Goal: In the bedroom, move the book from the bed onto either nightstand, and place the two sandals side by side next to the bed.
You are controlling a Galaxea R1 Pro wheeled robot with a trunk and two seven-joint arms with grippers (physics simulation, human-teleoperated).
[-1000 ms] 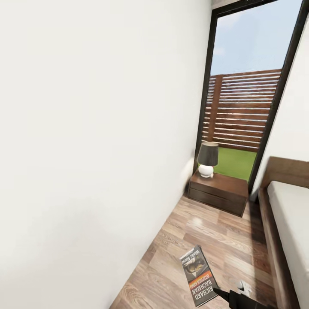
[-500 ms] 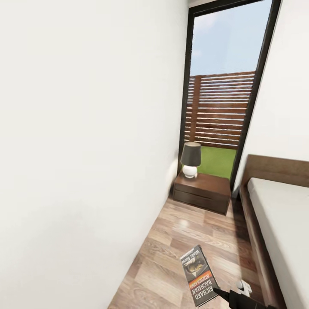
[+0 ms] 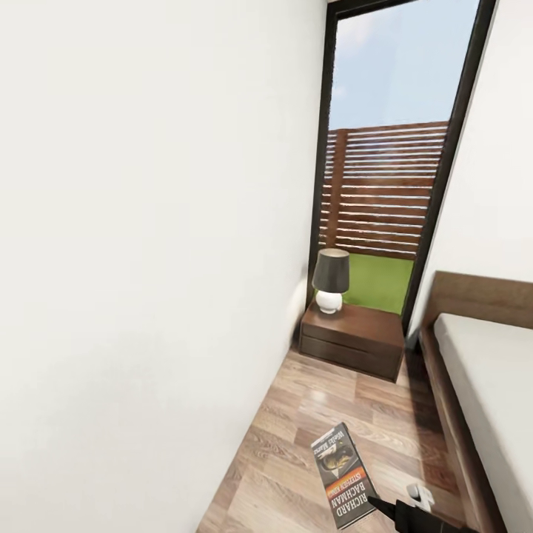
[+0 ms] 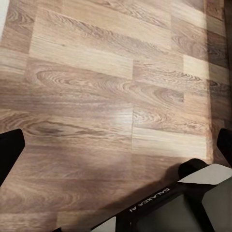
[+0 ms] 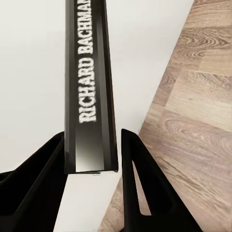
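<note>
The book (image 3: 343,474), dark with an orange band and "RICHARD BACHMAN" lettering, hangs above the wood floor at the bottom of the head view. My right gripper (image 3: 375,505) is shut on its lower end. In the right wrist view the book's spine (image 5: 91,87) sits clamped between the black fingers (image 5: 137,188). The nightstand (image 3: 352,337) stands ahead below the window, between the white wall and the bed (image 3: 481,385) at the right. My left gripper (image 4: 116,145) is open over bare floor, with nothing between its fingers. The sandals are out of view.
A lamp (image 3: 330,280) with a dark shade stands on the left part of the nightstand's top. A white wall (image 3: 148,259) runs close along the left. A strip of wood floor (image 3: 318,414) leads between wall and bed. The robot's base (image 4: 169,208) shows below the left gripper.
The head view has turned and shifted, so the nightstand and window now sit further left in the picture. The book stays held in the right gripper at the same spot in the view.
</note>
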